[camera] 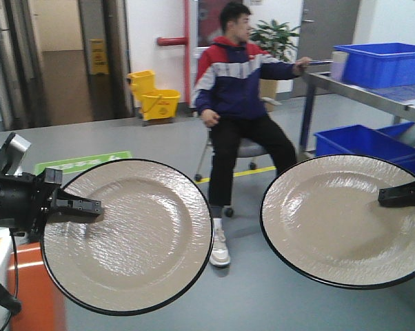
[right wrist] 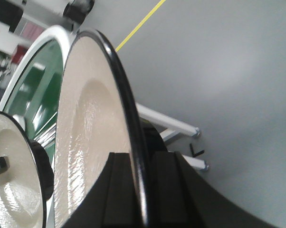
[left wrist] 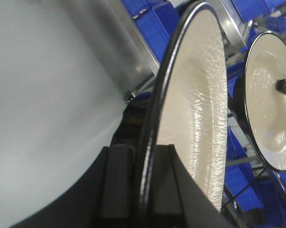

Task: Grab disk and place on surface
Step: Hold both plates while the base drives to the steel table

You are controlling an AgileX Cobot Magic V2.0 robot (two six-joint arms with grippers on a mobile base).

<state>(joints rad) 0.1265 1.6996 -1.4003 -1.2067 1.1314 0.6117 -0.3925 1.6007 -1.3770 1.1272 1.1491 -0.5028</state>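
Two cream disks with black rims hang in the air, faces toward the front camera. My left gripper (camera: pixel 90 205) is shut on the left rim of the left disk (camera: pixel 125 234); in the left wrist view its jaws (left wrist: pixel 143 152) clamp the black rim of that disk (left wrist: pixel 200 109). My right gripper (camera: pixel 387 200) is shut on the right rim of the right disk (camera: pixel 338 221); in the right wrist view it (right wrist: pixel 142 159) pinches that disk's (right wrist: pixel 86 133) edge. The dark glossy tabletop is out of view.
A man (camera: pixel 242 89) sits on a chair straight ahead. Blue bins (camera: pixel 383 62) stand on a metal table (camera: pixel 373 93) at the right, more below. A yellow mop bucket (camera: pixel 156 100) is behind. Something green lies behind the left disk.
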